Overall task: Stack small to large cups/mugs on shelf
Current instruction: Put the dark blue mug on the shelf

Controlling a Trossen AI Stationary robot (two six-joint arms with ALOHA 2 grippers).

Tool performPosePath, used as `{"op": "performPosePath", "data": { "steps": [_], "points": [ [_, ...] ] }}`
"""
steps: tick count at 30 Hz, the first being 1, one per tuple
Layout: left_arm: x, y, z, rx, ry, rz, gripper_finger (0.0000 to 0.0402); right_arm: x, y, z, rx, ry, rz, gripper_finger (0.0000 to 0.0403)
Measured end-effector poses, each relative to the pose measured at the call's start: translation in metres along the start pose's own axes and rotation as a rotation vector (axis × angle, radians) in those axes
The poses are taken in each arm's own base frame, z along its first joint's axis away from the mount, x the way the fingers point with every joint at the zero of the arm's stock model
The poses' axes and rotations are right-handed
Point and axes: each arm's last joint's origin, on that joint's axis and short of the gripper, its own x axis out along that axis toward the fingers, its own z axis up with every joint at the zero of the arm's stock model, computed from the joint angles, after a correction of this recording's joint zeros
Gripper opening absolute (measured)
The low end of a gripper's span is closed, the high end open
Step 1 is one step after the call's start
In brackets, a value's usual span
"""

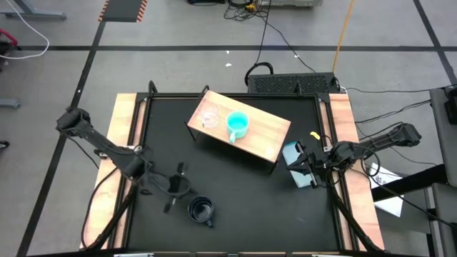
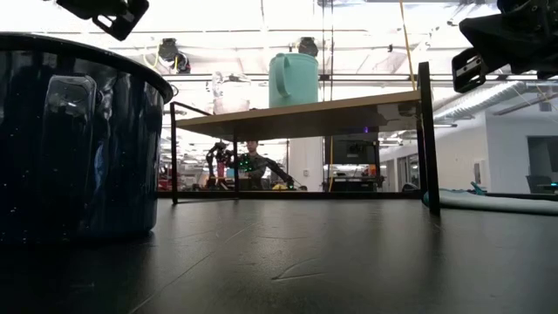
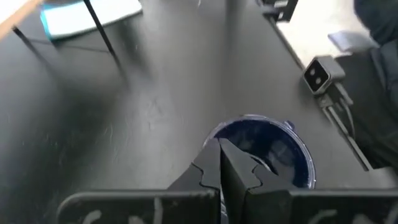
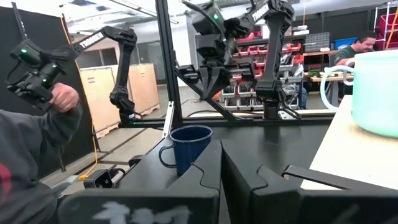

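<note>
The shelf [image 1: 246, 132] stands at the table's far middle on dark legs. On its board sit the small clear cup [image 1: 209, 116] and, right of it, the turquoise mug [image 1: 237, 125], both upright. The dark blue mug [image 1: 201, 209] stands upright on the tabletop near the front edge, its handle toward the right. My left gripper [image 1: 187, 193] hovers shut just left of and above that mug [image 3: 264, 152], touching nothing. My right gripper [image 1: 300, 165] waits shut at the table's right side, level, pointing toward the dark blue mug.
A flat light-blue item [image 1: 294, 158] lies on the table under the right gripper, beside the shelf's right end. Wooden strips [image 1: 121, 135] run along both table sides. A person's sleeve and hand with a controller [image 4: 43, 93] show beyond the table.
</note>
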Motion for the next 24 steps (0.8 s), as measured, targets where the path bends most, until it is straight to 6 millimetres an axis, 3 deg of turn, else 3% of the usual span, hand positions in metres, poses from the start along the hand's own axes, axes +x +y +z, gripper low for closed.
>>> {"op": "performPosePath", "data": {
  "steps": [8, 19, 24],
  "points": [
    [0.008, -0.007, 0.020, 0.011, 0.112, 0.030, 0.0000, 0.000, 0.000, 0.000, 0.024, 0.001, 0.000, 0.0000],
    [-0.003, -0.008, 0.047, 0.018, 0.154, 0.042, 0.0000, 0.000, 0.000, 0.000, 0.024, 0.003, 0.000, 0.0000],
    [-0.004, -0.006, 0.050, -0.030, 0.182, -0.007, 0.0000, 0.000, 0.000, 0.000, 0.023, 0.003, 0.000, 0.0000]
  ]
}}
